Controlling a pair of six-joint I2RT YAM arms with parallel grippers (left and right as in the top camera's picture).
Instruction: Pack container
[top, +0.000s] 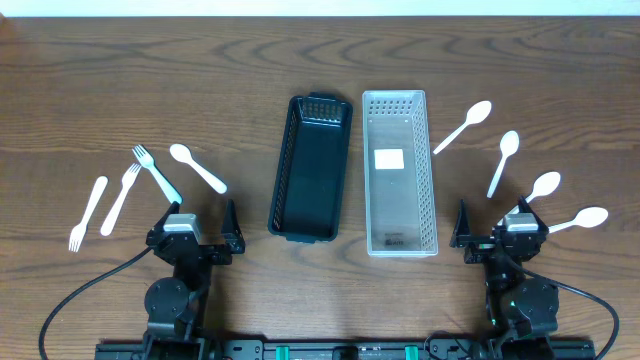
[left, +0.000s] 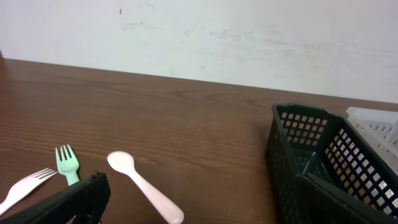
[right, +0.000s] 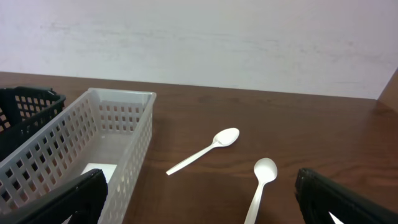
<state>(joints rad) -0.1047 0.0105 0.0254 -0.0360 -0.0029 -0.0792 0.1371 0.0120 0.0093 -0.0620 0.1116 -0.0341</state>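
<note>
Black mesh plastic basket (left: 311, 162) cropped in left wrist view. My left pincer (top: 195, 228) and right pincer (top: 498, 228) sit raised, jaws wide, empty.

Bare desk (top: 250, 120) lies between my left pincer (top: 197, 226) and the black basket (top: 309, 168). Three forks (top: 120, 198) and a pink spoon (top: 197, 167) lie just ahead of that pincer, to its left. The white basket (top: 400, 172) sits just beside the black one, leaving only a slim gap. Four white spoons (top: 503, 163) clutter the ground ahead of my right pincer (top: 498, 226).
</note>
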